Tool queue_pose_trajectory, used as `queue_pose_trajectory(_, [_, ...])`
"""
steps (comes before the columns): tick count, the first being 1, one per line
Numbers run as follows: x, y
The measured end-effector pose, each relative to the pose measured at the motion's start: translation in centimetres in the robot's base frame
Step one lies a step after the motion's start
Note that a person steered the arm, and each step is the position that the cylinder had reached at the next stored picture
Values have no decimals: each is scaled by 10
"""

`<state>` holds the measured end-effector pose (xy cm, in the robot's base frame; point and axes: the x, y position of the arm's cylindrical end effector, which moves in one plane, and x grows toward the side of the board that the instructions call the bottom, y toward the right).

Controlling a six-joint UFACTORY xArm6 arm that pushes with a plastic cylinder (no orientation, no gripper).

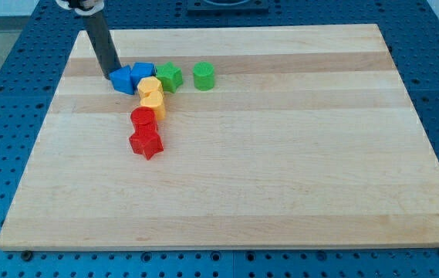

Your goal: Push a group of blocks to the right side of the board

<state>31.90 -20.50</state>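
Blue blocks [130,76] touch my tip [114,75] on its right, upper left of frame. No fingers exist here; the rod is bare. Green star [170,76] and cylinder [204,76] lie rightward in line.

A pale wooden counter [281,193] is filling most of the frame, lying on a blue perforated metal base [3,116] showing along every edge; even light is falling across both.

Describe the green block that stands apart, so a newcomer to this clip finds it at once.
Start at the wooden board and go to the cluster of blocks near its upper left. Follow the cluster's top row toward the view's right, past the green star-like block. The green cylinder stands alone there, touching nothing, the rightmost block.
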Motion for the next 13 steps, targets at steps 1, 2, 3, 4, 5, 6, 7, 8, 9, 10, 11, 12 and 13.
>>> queue_pose_trajectory(1, [0,-4])
queue_pose_trajectory(2, [-17,-47])
queue_pose_trajectory(3, [-12,-69])
queue_pose_trajectory(4, [10,-65])
queue_pose_trajectory(5, [22,-48])
queue_pose_trajectory(6, [23,-46])
queue_pose_trajectory(7, [23,-43])
queue_pose_trajectory(8, [23,-42])
queue_pose_trajectory(9, [23,-27])
queue_pose_trajectory(10, [24,13])
queue_pose_trajectory(11, [24,39])
queue_pose_trajectory(12, [24,67])
queue_pose_trajectory(13, [14,98])
